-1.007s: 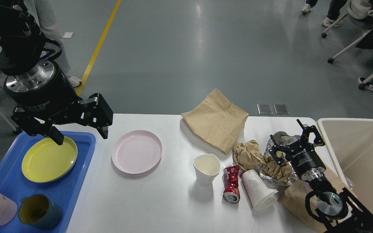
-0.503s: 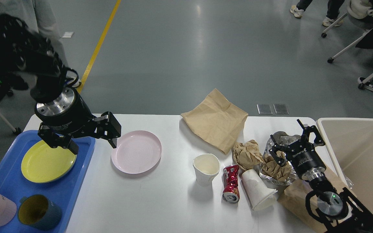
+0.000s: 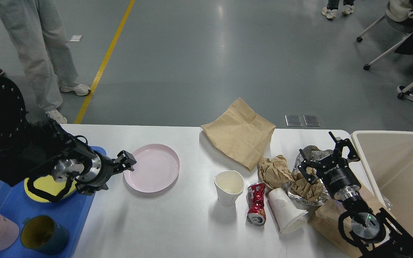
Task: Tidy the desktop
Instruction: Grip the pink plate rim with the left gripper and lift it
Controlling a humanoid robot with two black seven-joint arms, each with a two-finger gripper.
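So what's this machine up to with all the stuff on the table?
It is clearing a white desktop. Its left gripper reaches low toward the round pink plate, beside a blue plastic tray that holds a yellow plate. Its right gripper hovers open over crumpled brown paper, next to a beige bin.

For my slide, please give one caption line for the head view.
Left gripper reaches the pink plate's edge on the desktop; right gripper waits, fingers open, over crumpled paper.
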